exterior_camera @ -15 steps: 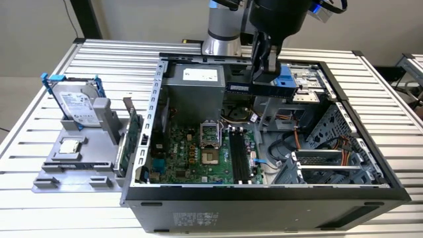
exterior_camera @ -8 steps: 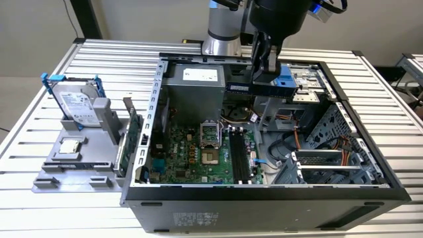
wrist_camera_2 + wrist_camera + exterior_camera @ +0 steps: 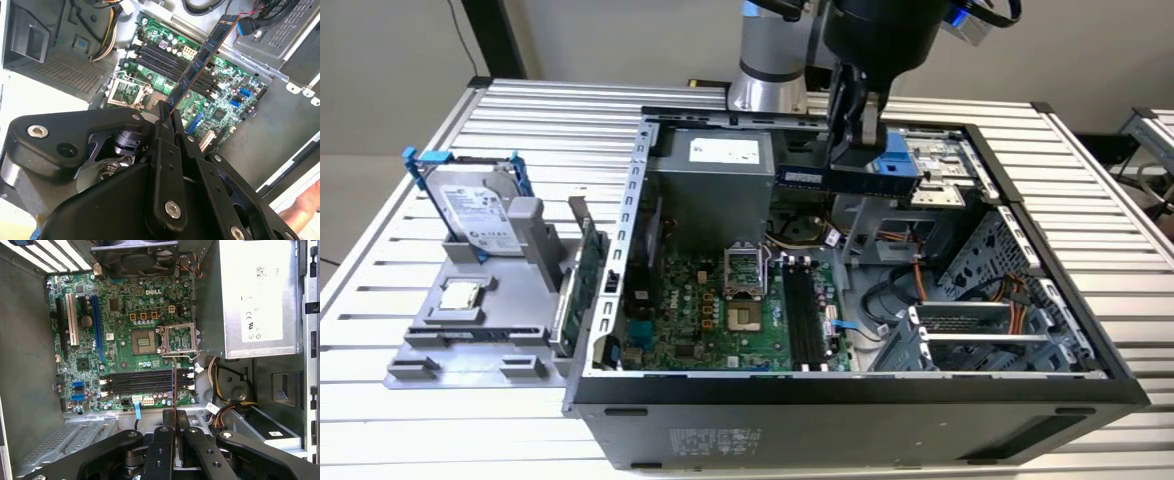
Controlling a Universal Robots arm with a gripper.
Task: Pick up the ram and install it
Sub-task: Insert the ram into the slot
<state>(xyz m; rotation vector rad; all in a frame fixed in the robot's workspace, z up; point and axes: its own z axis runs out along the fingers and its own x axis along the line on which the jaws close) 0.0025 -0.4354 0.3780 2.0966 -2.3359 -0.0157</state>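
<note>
Black matte gripper (image 3: pixel 173 416) clamped on ram (image 3: pixel 202 57), a thin flat dark stick. Second wrist view shows its broad chip-studded face; first wrist view shows it edge-on. Ram hangs above long black slots (image 3: pixel 145 382) of glossy green motherboard (image 3: pixel 120 347), apart from them. Exterior view: sheet-metal case (image 3: pixel 636 200) walls ring the bay; smooth power supply (image 3: pixel 714 190) stands beside the board.

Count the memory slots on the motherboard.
4 slots. They lie side by side in one bank on the motherboard, beside the processor socket, and all look empty. The ram in the gripper crosses them in both wrist views, hiding a sliver of each.
</note>
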